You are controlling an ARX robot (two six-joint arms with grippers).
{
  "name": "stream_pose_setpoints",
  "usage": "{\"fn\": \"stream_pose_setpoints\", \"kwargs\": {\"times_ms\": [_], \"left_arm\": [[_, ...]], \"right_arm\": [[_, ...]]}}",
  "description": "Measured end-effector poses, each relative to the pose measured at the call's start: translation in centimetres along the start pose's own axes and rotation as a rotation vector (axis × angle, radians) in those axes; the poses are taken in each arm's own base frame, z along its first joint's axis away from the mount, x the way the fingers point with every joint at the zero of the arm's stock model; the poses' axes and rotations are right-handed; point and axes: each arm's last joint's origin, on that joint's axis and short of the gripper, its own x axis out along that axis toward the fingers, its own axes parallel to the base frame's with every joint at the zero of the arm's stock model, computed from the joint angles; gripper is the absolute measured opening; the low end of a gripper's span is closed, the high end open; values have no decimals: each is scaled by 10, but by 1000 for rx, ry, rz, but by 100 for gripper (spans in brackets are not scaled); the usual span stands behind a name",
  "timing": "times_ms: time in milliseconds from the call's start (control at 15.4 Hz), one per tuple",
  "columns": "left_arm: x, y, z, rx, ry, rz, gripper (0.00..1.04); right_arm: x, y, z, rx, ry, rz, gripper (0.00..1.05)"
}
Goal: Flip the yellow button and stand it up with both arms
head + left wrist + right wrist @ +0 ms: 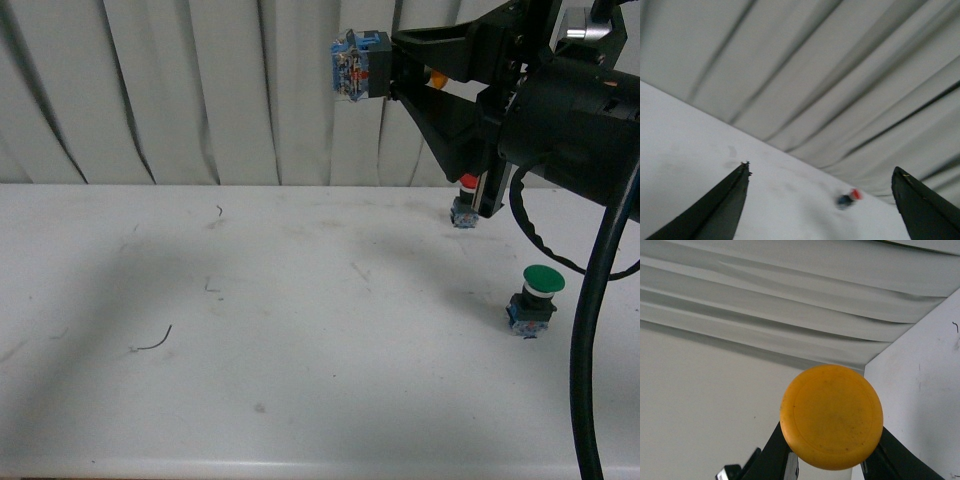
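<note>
My right gripper (392, 68) is clenched on the yellow button (358, 65), holding it in the air above the bench (300, 300) toward one o'clock. Its blue base points to nine o'clock and its cap faces my wrist. My left gripper (821, 169) is spread wide, grasping nothing.

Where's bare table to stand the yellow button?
Free: left and centre of the table, front edge to curtain, bar a thin wire scrap. Crowded: right side, by the green button and red button.
</note>
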Motion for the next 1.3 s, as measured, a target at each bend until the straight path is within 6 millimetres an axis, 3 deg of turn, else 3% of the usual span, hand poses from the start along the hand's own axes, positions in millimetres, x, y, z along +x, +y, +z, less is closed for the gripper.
{"fn": "stream_pose_setpoints", "kwargs": {"times_ms": [130,194,324,454,518,907,1296], "left_arm": [[-39,-8,-12,390,-53,159,65],[-47,-9,-16,522,-61,172,55],[-63,-3,-33,643,-18,194,31],[-75,-9,-47,682,-24,190,7],[-81,-10,-50,693,-29,173,2],[-116,-2,-67,693,-19,197,2],[-131,-1,-72,695,-43,187,2]], "right_arm": [[-1,-1,0,-3,5,-3,28],[-3,-1,0,-7,3,-6,28],[-4,-2,1,-18,0,-10,28],[-5,-3,0,-24,0,-15,28],[-6,-4,0,-27,1,-18,28],[-6,-4,0,-46,-6,-21,28],[-5,-3,-3,-61,-1,-20,28]]}}
